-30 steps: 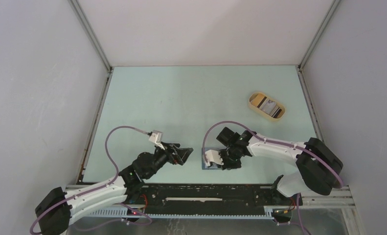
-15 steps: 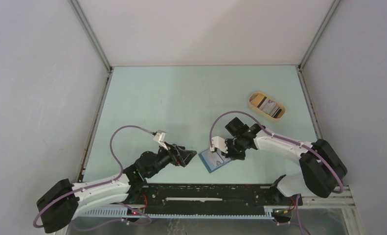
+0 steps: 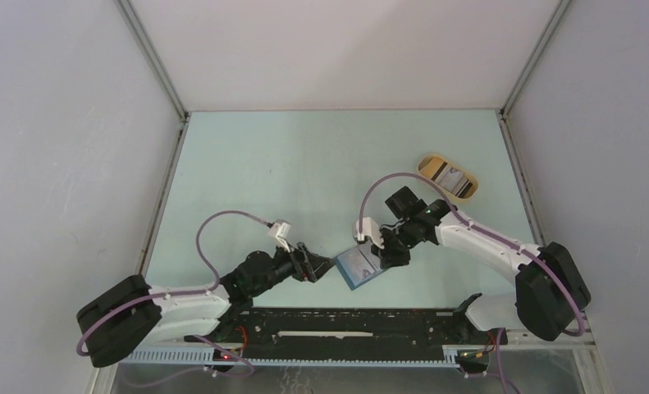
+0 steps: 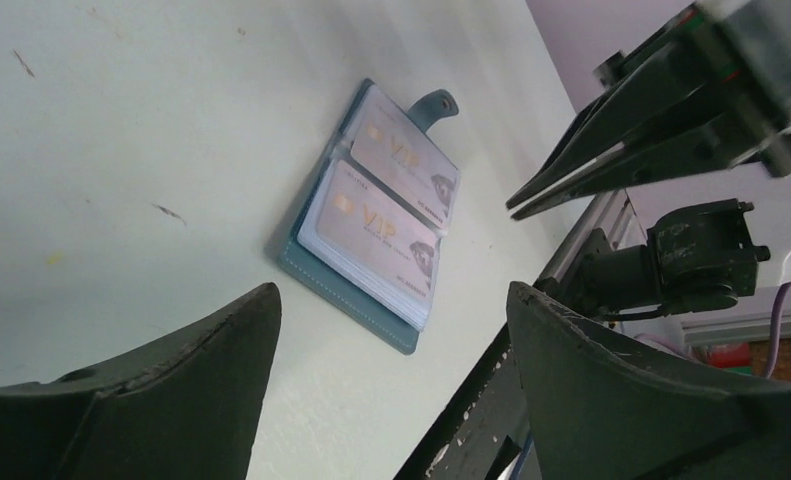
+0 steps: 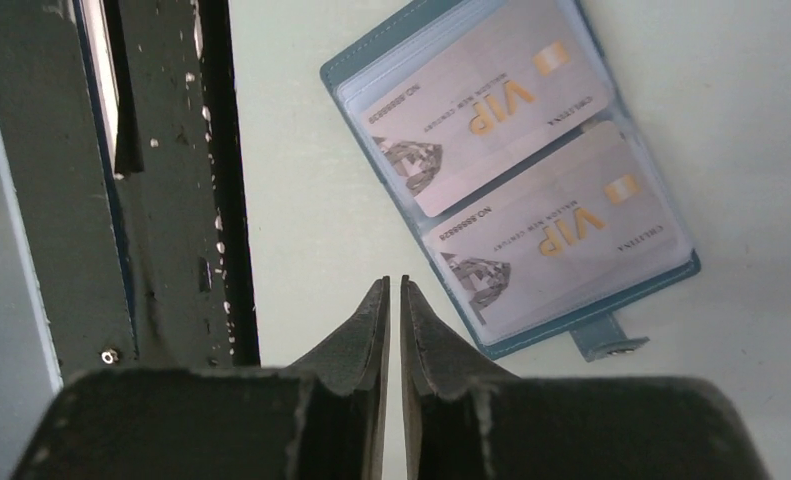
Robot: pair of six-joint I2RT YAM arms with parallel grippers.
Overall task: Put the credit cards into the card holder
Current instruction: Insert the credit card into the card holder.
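Right wrist: glossy cards (image 5: 516, 160), clear sleeves.

The right pincer (image 3: 384, 256) has lifted away from the card holder (image 3: 358, 268), its jaws barely parted. The holder now lies turned on the table (image 3: 304, 164). The left pincer (image 3: 317, 268) has slid up beside it.

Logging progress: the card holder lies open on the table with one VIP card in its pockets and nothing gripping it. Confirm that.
Wrong on the count. The card holder shows two VIP cards, one in each clear pocket, the second beside it; the right wrist view shows both plainly. The rest stands: it lies open on the table and neither tool grips it.
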